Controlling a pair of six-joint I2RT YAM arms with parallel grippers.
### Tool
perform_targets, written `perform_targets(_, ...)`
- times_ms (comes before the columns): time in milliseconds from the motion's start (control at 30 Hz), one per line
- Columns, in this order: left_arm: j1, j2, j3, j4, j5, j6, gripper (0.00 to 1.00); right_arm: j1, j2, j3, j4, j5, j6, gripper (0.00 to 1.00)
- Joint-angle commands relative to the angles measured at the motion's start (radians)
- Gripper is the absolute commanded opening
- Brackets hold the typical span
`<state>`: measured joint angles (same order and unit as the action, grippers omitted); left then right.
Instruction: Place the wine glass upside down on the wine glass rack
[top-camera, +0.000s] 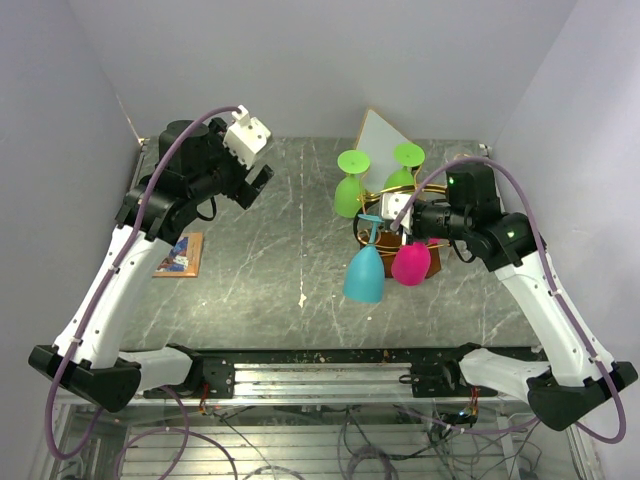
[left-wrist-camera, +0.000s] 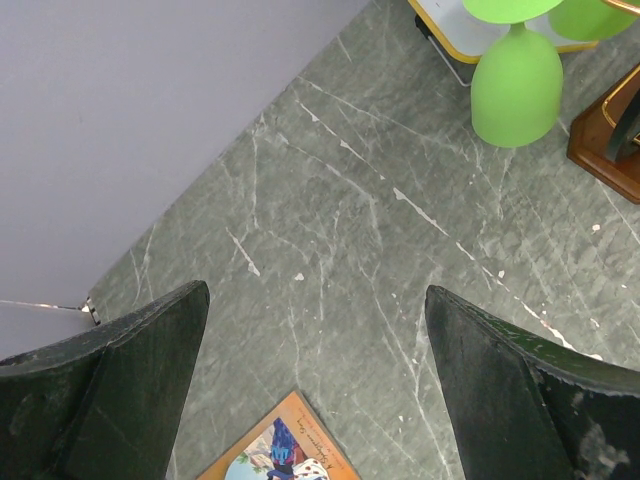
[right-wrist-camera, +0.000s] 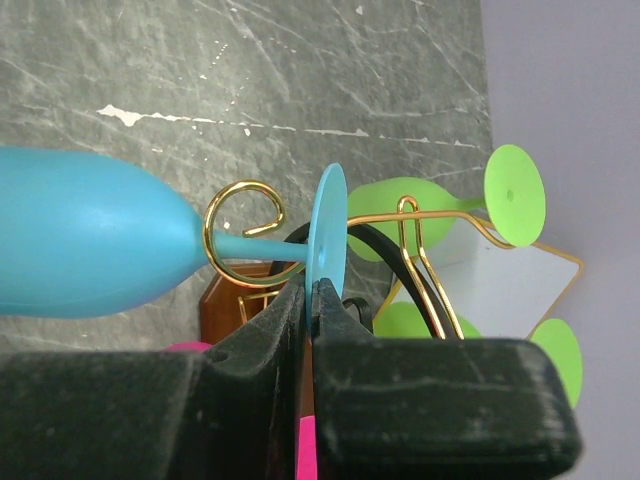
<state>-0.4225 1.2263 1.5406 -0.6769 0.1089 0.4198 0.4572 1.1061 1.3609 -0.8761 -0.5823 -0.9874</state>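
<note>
The blue wine glass (top-camera: 364, 270) hangs bowl down at the gold wire rack (top-camera: 385, 205). In the right wrist view its stem (right-wrist-camera: 255, 246) passes through a curled gold hook (right-wrist-camera: 240, 235) and its flat foot (right-wrist-camera: 327, 235) is pinched at the edge between my right fingers. My right gripper (top-camera: 400, 215) (right-wrist-camera: 310, 290) is shut on that foot. A pink glass (top-camera: 411, 262) and two green glasses (top-camera: 350, 190) (top-camera: 405, 165) hang on the rack too. My left gripper (top-camera: 255, 185) (left-wrist-camera: 315, 320) is open and empty, high over the table at the far left.
The rack's brown wooden base (right-wrist-camera: 235, 300) shows under the hook. A white gold-edged diamond panel (top-camera: 385, 135) stands behind the rack. An orange picture card (top-camera: 180, 254) lies on the grey marble table (top-camera: 290, 250) at the left; it also shows in the left wrist view (left-wrist-camera: 285, 450).
</note>
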Motion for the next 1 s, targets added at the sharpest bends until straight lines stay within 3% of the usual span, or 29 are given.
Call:
perform_targets(0,0.0,-0.01,0.001,0.031,0.019,-0.001,1.0,-0.001,-0.003,-0.003,0.084,-0.063,0.058,0.02)
perform_targets(600,-0.001,0.01,0.013,0.033,0.013,0.003,1.0,0.078,0.044,0.001,0.108,-0.004,0.037,0.06)
perform_targets(967,-0.001,0.016,0.01,0.037,0.002,0.011,1.0,0.092,0.023,-0.007,0.07,-0.01,-0.062,0.0)
